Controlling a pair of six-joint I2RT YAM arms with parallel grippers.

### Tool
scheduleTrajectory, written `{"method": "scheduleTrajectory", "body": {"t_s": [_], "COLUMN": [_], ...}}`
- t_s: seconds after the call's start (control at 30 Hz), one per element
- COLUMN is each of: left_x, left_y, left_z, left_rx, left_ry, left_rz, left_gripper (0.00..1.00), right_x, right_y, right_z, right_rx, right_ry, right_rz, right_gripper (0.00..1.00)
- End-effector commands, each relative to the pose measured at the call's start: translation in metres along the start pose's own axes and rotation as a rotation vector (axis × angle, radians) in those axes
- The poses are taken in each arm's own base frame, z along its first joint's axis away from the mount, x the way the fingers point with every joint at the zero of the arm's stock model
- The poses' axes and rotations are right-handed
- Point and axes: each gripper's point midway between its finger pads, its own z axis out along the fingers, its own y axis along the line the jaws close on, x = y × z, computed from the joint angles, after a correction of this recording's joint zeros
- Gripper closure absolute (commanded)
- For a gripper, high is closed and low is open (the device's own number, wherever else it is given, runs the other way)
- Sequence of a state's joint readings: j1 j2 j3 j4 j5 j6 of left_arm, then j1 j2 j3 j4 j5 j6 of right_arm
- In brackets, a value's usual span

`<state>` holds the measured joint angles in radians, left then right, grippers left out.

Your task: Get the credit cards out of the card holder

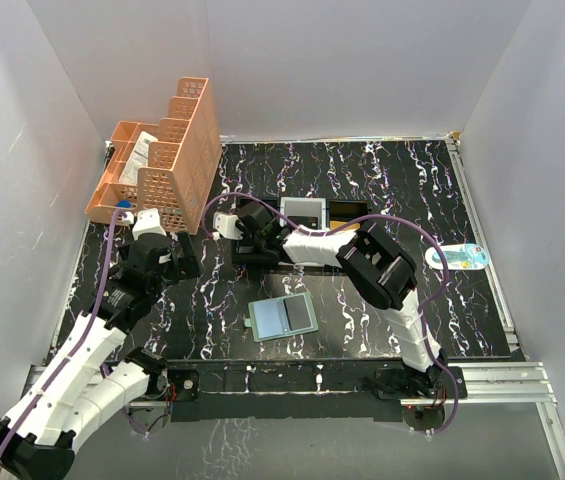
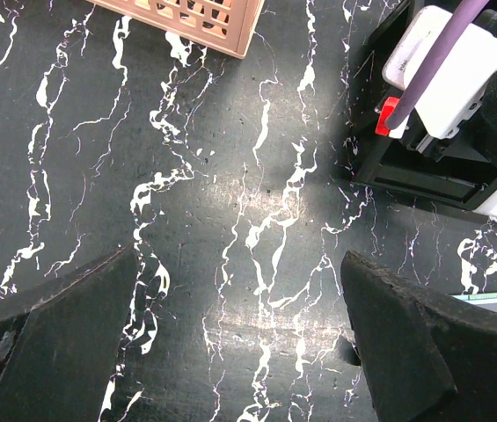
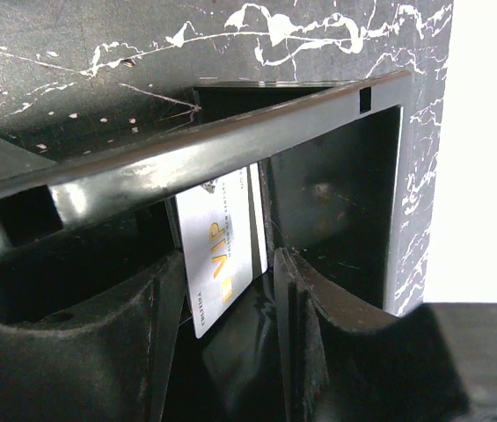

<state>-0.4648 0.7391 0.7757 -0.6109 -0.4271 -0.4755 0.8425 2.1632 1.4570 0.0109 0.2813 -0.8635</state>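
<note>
The left arm (image 1: 72,370) reaches from the near left corner forward and inward. Its wrist is bent so the left gripper (image 2: 237,259) points down, its fingers (image 2: 63,343) spread wide and holding nothing. The right arm (image 1: 387,270) rises from its base, folds at the elbow and stretches leftward across the middle, with the right gripper (image 3: 229,257) tipped down at its far end. Its fingers (image 3: 336,352) stand partway apart; in the dim view it is unclear whether either pad touches anything.
</note>
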Motion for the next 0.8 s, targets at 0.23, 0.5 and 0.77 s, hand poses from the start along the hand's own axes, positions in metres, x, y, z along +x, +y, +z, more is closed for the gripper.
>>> {"method": "scheduleTrajectory", "body": {"t_s": [0.23,0.5,0.77], "left_x": [-0.001,-0.002,-0.001], "left_y": [-0.002,-0.004,-0.005], "left_z": [0.0,-0.001,0.0], "left_rx": [0.007,0.022,0.025], "left_ry": [0.013,0.006,0.011], "left_rz": [0.012,0.012,0.017], "left_gripper": [0.01,0.01,0.01], "right_x": [-0.013,-0.011,-0.014], "right_y": [-0.022,-0.028,-0.036], "right_z": [-0.004,-0.003,-0.005], "right_rx": [0.055,0.083,0.111], "right_ry": [-0.061,-0.037,-0.04], "right_rz": [0.09,0.138,0.148], "right_gripper": [0.48,0.4,0.42]}}
